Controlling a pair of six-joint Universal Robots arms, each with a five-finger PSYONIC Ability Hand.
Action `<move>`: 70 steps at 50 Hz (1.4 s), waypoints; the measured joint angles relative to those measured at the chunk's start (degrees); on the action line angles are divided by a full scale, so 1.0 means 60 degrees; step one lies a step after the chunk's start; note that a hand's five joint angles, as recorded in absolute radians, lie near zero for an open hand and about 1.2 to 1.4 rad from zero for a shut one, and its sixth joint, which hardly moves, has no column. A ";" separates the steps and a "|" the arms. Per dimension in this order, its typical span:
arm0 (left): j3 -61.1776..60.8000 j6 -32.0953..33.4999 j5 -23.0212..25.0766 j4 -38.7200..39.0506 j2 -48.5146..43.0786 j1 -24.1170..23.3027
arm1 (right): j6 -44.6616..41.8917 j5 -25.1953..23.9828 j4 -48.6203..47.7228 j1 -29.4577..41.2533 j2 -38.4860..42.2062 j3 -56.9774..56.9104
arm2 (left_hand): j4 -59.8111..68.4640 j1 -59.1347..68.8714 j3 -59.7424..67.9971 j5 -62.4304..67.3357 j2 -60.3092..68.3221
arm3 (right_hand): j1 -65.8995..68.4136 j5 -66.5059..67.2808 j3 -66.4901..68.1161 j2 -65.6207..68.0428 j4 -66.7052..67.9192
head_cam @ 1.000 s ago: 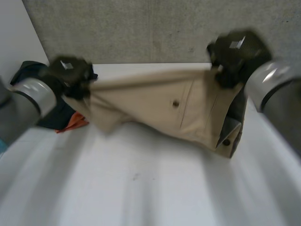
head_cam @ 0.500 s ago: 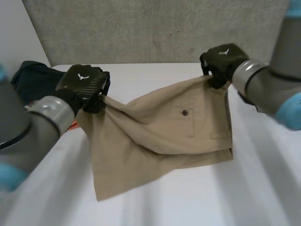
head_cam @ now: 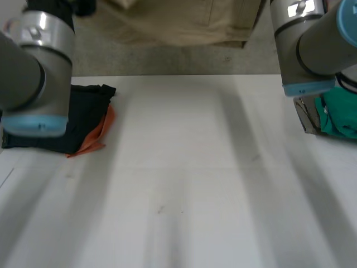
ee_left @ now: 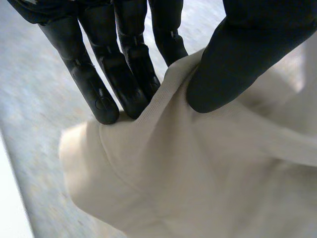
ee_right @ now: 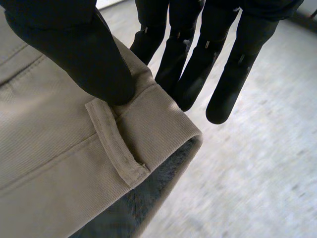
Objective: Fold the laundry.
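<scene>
Beige garment (head_cam: 178, 25) hangs high above the tabletop (head_cam: 184, 184). Left hand (ee_left: 124, 74) pinches a cloth edge between thumb and fingers. Right hand (ee_right: 74, 49) pinches the waistband beside a belt loop (ee_right: 116, 144).

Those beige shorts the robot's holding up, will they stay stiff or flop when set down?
Probably floppy: the beige shorts hang in loose folds and bunch where the left robot hand pinches them. The waistband near the belt loop, pinched by the right robot hand, looks thicker, so likely firmer and less apt to slip.
</scene>
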 measured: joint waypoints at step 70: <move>-0.5725 0.0653 0.1382 -0.4623 0.0075 0.0867 | -0.2031 -0.1444 0.3524 -0.0758 -0.0713 0.7738 | -0.7059 -0.6545 -0.7028 -0.6895 -0.7053 | -0.6362 -0.6842 -0.7025 -0.7141 -0.6961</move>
